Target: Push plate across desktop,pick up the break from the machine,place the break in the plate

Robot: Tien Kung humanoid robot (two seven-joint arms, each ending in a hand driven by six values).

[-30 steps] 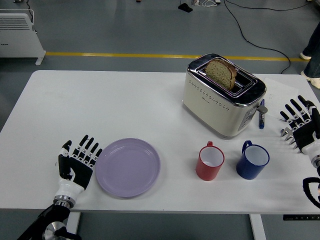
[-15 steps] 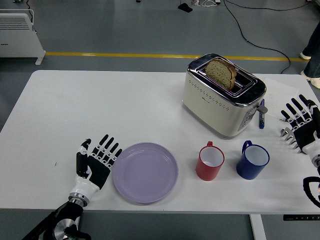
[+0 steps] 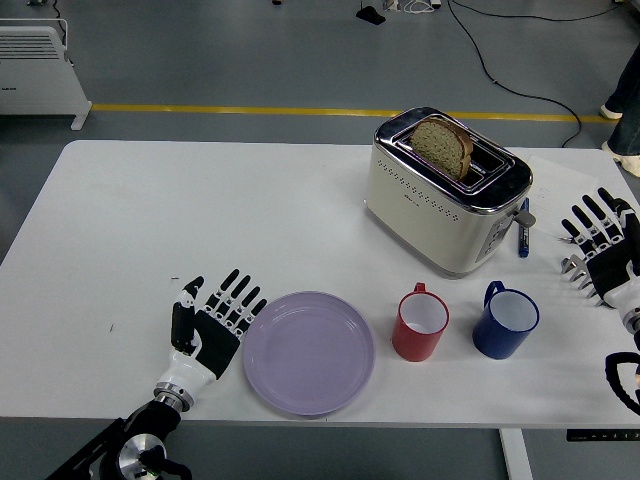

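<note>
The robot's black-and-white five-fingered left hand has black finger segments broken by white knuckle joints, a black palm plate and a black thumb tip. A white cuff with a ribbed silver ring joins it to the black jointed forearm, which carries a round metal disc. The matching black-and-white right hand shows black fingertips, a white wrist shell and a black looped cable below.

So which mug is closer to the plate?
The red mug, just right of the plate; the blue mug stands farther right, beyond it.
</note>
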